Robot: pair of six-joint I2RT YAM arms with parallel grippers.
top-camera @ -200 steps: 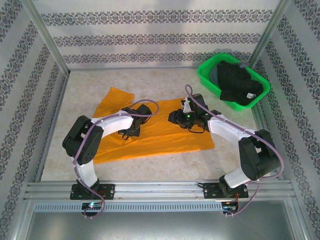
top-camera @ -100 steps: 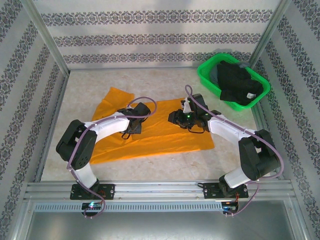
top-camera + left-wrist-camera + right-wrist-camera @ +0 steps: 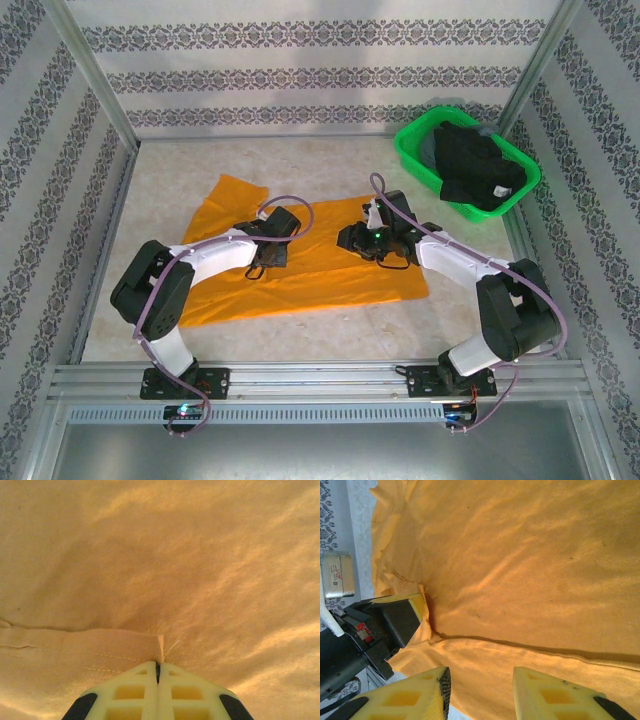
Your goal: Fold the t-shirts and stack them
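Pinching soft, wrinkled orange t-shirt [image 3: 200, 555].

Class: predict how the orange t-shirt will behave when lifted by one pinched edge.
Probably floppy: the orange t-shirt lies flat, wrinkled, puckering where the left gripper pinches its hem, so it should drape. Likely light, since it looks thin. Pushed, it would probably bunch rather than slide.

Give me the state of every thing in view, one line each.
orange t-shirt: spread out, edge pinched
black t-shirts: crumpled in green basket
green basket: upright, loaded
left gripper: shut on the orange t-shirt
right gripper: open, over the orange t-shirt
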